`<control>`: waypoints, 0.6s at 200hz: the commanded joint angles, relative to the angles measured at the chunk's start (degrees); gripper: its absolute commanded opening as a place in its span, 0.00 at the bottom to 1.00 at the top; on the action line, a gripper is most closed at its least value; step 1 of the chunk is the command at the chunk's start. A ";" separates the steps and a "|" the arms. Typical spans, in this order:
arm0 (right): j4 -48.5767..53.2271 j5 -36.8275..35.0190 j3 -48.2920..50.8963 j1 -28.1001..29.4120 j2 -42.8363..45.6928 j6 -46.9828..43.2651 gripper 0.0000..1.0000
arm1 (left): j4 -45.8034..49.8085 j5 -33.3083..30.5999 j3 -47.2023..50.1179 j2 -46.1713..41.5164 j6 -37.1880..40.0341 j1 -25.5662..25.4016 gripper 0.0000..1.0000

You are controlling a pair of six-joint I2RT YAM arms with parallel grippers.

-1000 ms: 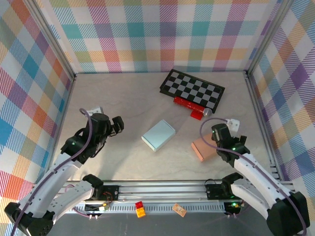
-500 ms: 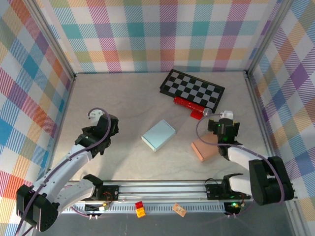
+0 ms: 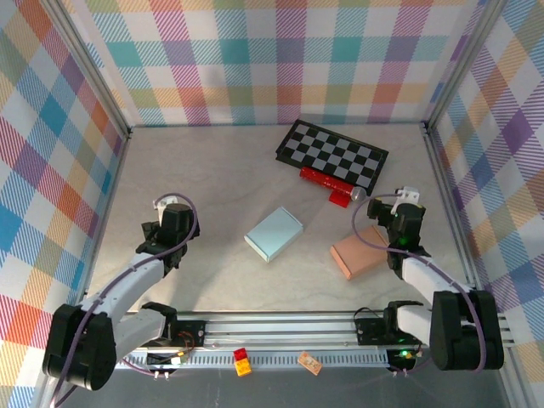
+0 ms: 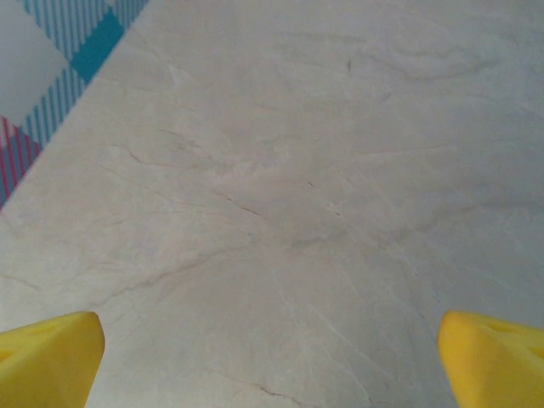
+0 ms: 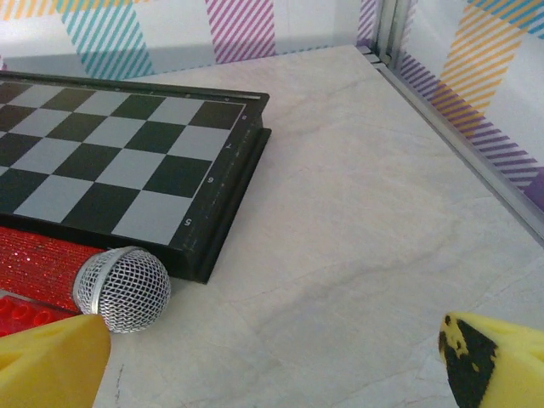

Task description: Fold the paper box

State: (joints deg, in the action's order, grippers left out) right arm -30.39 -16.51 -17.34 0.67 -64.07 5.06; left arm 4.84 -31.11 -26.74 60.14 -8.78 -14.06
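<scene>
Your pale blue, flat paper box [image 3: 274, 235] lies on the marbled beige surface [image 3: 221, 170] at the centre of the top view, with neither arm touching it. Your left end effector [image 3: 172, 223] sits at the lower left of that frame, well apart from the box. Its yellow fingers [image 4: 51, 357] are spread wide and hold nothing. Your right end effector [image 3: 406, 218] is at the right, just beside a peach rectangular block [image 3: 361, 255], also spread wide and empty. Ahead of it, a mesh-headed microphone with a red glitter handle [image 5: 121, 289] lies against the edge of a black-and-white chequered board [image 5: 119, 161].
</scene>
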 commanded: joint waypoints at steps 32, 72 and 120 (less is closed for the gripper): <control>-4.33 5.45 1.10 -2.49 -2.92 1.33 0.99 | -22.79 16.97 1.01 11.86 4.43 7.43 1.00; -11.85 8.72 -2.24 -2.81 -11.59 1.20 0.99 | -37.08 23.80 -1.67 22.58 7.60 10.82 1.00; -22.37 8.22 1.15 -2.80 -15.66 2.60 0.99 | -57.80 25.39 5.56 29.32 7.92 12.04 1.00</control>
State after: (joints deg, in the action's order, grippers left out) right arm -44.23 -9.21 -17.56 -1.85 -78.74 6.02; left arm -34.39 -6.87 -26.85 88.31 -1.61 -2.46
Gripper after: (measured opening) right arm 0.988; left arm 0.998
